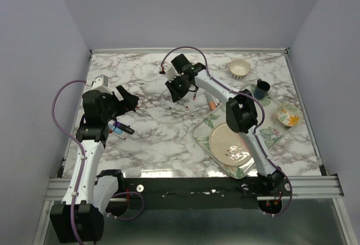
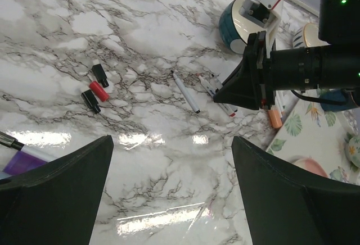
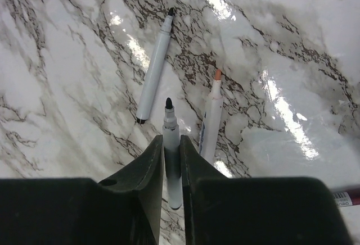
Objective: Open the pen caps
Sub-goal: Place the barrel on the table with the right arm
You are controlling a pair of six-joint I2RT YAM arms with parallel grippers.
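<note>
Three loose pen caps lie together on the marble: a black cap (image 2: 102, 75), a red cap (image 2: 99, 90) and another black cap (image 2: 90, 100). My left gripper (image 2: 171, 144) hovers open over bare marble on the left (image 1: 130, 100), holding nothing. A purple-capped pen (image 2: 22, 158) lies beside its left finger. My right gripper (image 3: 171, 141) is low over the table's middle (image 1: 179, 90), its jaws close against an uncapped black-tipped pen (image 3: 169, 118). An uncapped white pen (image 3: 153, 73) and an orange-tipped pen (image 3: 211, 118) lie just beyond it.
A cream bowl (image 1: 239, 68), a dark mug (image 1: 260, 89) and a floral bowl (image 1: 289, 114) stand at the back right. A leaf-patterned tray (image 1: 198, 132) holding a plate (image 1: 229, 144) sits at the right front. An orange cap (image 2: 274, 118) lies by the tray's edge.
</note>
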